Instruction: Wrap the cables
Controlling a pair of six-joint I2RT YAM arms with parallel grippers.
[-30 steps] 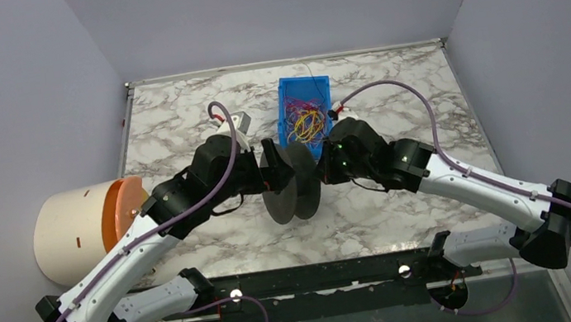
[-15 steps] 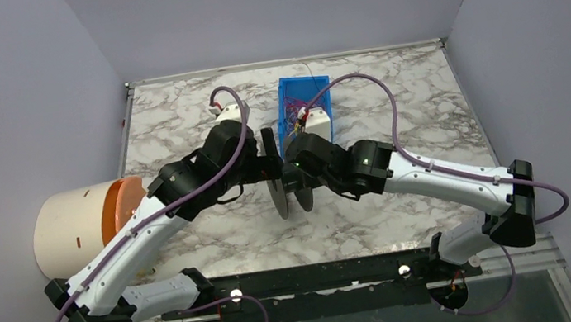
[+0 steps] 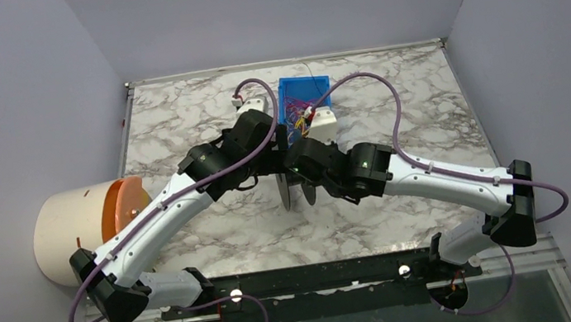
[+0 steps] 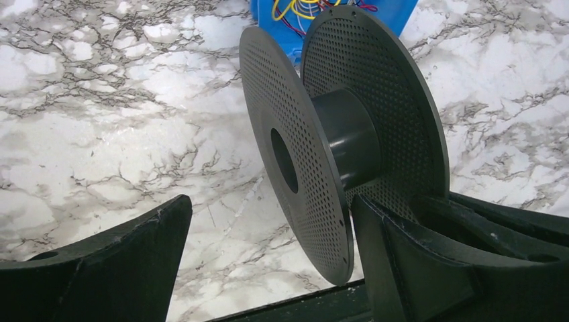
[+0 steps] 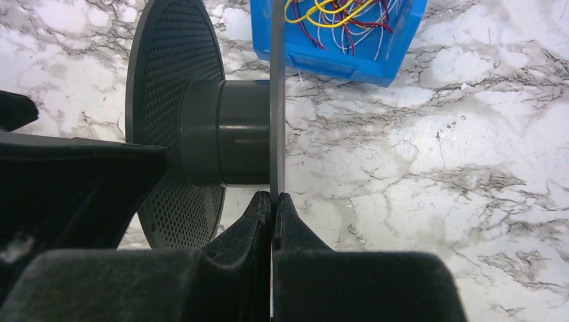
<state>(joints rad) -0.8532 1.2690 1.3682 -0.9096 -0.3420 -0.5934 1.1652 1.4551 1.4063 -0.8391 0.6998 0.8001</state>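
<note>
The cables (image 3: pixel 300 115) lie as a tangle of thin yellow, red and purple wires in a blue bin (image 3: pixel 304 90) at the back of the table; they also show as cables (image 5: pixel 341 12) and cables (image 4: pixel 300 7) in the wrist views. A black perforated spool (image 3: pixel 294 186) is held in the air just in front of the bin. My right gripper (image 5: pixel 273 196) is shut on the rim of one spool (image 5: pixel 221 134) flange. My left gripper (image 4: pixel 270 201) is open, with the other flange of the spool (image 4: pixel 335 134) between its fingers, close to the right finger.
A cream cylinder with an orange end (image 3: pixel 83 229) lies at the table's left edge. A black rail (image 3: pixel 314 278) runs along the near edge. Grey walls close in the back and both sides. The two arms meet over the table's middle.
The left wrist has moved back and toward the bin. The spool has turned more edge-on in the top view. The right gripper has kept its hold.
</note>
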